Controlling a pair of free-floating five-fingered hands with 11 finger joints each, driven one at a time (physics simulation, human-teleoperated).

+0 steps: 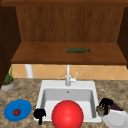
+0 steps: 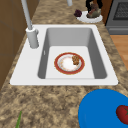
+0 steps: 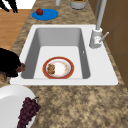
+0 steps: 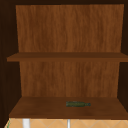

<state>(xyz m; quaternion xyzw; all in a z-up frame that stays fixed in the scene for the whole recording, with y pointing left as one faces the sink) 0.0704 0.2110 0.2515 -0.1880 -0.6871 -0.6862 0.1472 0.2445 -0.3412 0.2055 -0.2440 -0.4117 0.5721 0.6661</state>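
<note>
Right hand is sitting over the right end of the bench, fingers curling down round a small brown lump, prob. a bread roll, right at the near-left rim of the white plate. In the left side view the same hand is wrapping that roll on the plate, w/ the grapes lying just beside it on the rim. Key relation: the roll is directly under the fingers, not off to a side, and it's just right of the sink edge; the right side view is showing the hand hanging at the sink's rim w/ a bit of brown peeking out at the fingertips. Roll looks roundish, no clear long axis. Left hand is hovering at the sink's front-left corner, fingers pointing down, relaxed, gripping nothing, well apart from the roll, so the right one is the nearer by far. Down in the basin a red-rimmed plate is carrying another brown piece. Blue plate w/ a tomato is lying at far left, near the left hand.
</note>
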